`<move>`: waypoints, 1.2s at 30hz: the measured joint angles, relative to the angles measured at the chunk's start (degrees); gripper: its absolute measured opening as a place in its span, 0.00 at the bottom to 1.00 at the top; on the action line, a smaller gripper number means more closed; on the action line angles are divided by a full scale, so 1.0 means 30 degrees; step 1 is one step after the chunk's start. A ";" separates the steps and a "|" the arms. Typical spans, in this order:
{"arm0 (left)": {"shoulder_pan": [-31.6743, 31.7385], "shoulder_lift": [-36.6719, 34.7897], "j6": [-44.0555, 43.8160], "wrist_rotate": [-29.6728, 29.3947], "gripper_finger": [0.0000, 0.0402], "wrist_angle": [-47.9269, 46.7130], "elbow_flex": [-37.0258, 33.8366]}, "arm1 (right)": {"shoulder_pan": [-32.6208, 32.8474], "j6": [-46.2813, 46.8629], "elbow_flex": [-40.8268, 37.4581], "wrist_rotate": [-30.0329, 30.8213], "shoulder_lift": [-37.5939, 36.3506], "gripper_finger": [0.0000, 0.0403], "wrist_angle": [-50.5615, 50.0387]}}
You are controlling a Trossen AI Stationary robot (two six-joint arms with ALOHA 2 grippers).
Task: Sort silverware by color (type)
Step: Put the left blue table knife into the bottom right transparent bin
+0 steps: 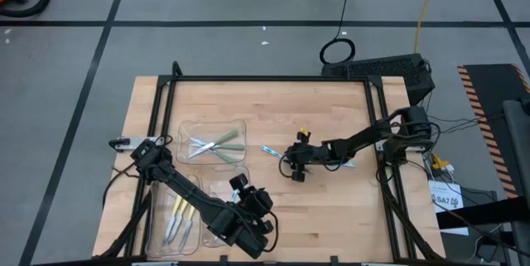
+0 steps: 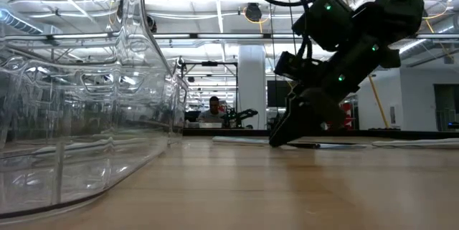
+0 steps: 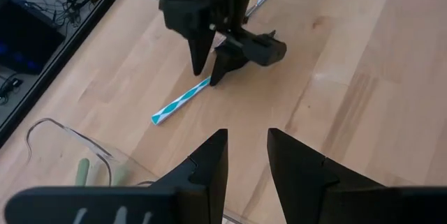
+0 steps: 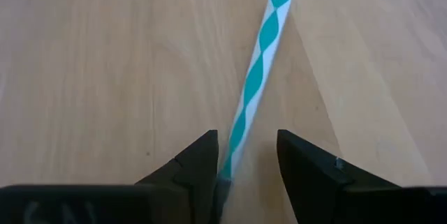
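Note:
A light blue, white-striped utensil handle lies flat on the wooden table, near the table's middle. My right gripper is open and low over it, one finger on either side of the handle's near part, fingertips down at the tabletop. A second light blue utensil lies under the right arm. Green-handled utensils lie in a clear tray. Yellow-handled ones lie in a second tray. My left gripper hovers open and empty near the front edge. My right gripper straddles the light blue handle from above at a slant, with the fingers lying along it. I cannot tell whether either finger touches it. The utensil lies flat on the table.
Three clear trays fill the table's left part, and one tray wall stands close to the low camera. Black frame rails border the table. Bare wood lies to the right of and in front of the right gripper.

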 joint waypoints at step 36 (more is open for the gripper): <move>-0.0476 -0.0007 0.0706 -0.4292 0.28 0.0265 0.0000 | 0.2487 0.0501 0.0460 -0.0821 -0.8354 0.03 -0.6089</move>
